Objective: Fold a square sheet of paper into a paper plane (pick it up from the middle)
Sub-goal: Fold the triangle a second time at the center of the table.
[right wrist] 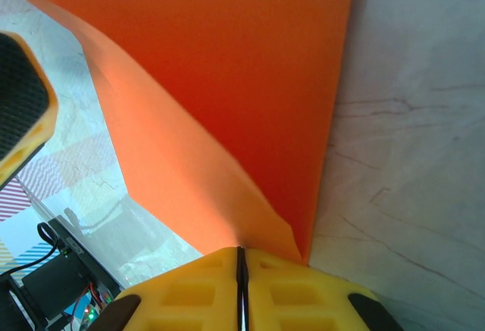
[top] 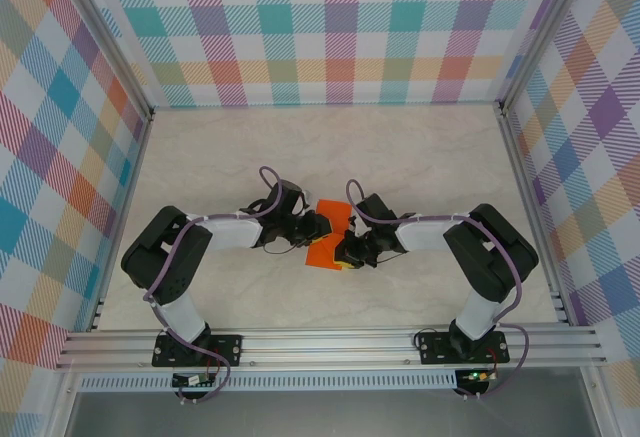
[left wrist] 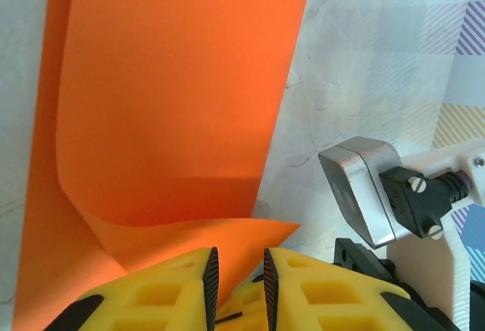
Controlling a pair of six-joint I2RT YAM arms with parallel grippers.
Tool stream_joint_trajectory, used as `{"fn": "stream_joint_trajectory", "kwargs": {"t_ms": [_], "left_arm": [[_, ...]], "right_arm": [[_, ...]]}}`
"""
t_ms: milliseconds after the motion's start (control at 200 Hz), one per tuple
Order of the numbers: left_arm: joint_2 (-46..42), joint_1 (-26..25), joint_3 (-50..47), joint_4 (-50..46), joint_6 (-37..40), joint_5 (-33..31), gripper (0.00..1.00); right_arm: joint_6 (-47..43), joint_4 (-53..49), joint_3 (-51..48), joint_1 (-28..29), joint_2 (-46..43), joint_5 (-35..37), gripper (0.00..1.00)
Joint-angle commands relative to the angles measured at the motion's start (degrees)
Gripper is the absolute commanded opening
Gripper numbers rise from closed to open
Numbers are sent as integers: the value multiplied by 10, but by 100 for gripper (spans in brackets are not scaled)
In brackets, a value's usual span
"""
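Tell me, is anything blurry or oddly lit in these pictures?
Top external: sharp, evenly lit, only faint shadows on the table. Left wrist: orange paper crisp, left claw slightly soft up close. Right wrist: paper darker red in its middle, paler on the curled flap.

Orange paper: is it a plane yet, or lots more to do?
Not yet. Done: the paper is bent over on itself, one flap curling over the rest. In hand: the right gripper pinches one edge shut; the left gripper sits at a corner, jaws slightly apart. To do: no pointed nose or wings show, so most folds likely remain.
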Motion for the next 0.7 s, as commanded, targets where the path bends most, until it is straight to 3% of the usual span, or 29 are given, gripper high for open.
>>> {"fn": "stream_joint_trajectory", "kwargs": {"t_ms": [0,375,695], "left_arm": [[14,-6,17,11,8,26,25],[65,7,21,-27,38,-71,19],[68,40,26,-23,54,-87,19]], "right_arm": [[0,-39,-11,2,30,24,10],[0,-46,-17,2,42,27,5],[-10,-65,-15,2,35,29,4]]}}
